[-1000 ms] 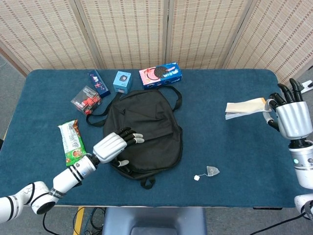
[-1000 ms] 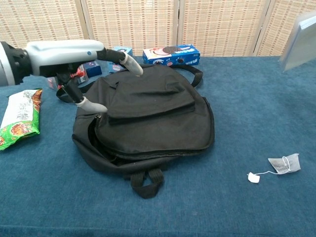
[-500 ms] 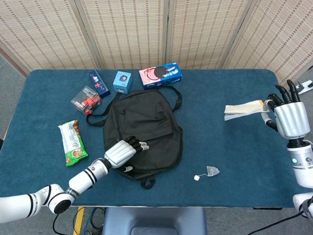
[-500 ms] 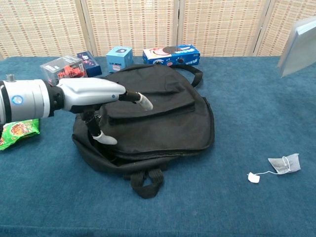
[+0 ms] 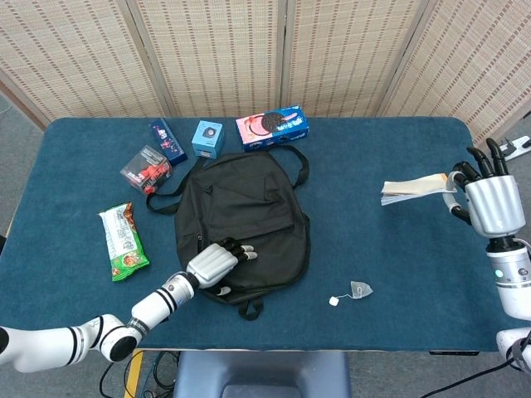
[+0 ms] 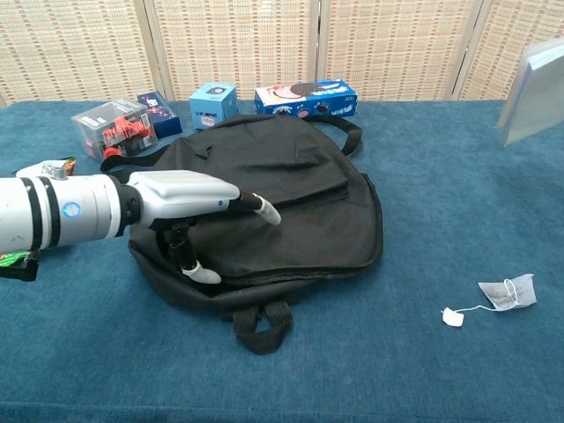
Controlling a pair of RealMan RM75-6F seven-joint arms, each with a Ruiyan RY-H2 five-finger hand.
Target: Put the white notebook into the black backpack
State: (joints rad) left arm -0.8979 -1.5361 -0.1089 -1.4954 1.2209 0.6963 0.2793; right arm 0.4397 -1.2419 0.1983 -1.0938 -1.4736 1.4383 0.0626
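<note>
— Where are the hands?
— The left hand [image 5: 217, 263] rests on the backpack [image 5: 249, 215] near the counter's [image 5: 398, 274] front edge, fingers spread, holding nothing. The right hand [image 5: 489, 199] grips the notebook [image 5: 412, 187] in the air by the right edge.
— And the surroundings?
— Blue cloth covers the counter. A cookie box [image 5: 272, 126] sits at the back edge, a tea bag [image 5: 359, 289] toward the front. Woven screens [image 5: 249, 50] stand behind.

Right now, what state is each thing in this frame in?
black backpack: lying flat, unzipped along its near edge.
white notebook: held above the table.
right hand: grips the notebook.
left hand: rests on the backpack's near edge.
cookie box: closed, lying flat.
tea bag: loose on the table.
</note>
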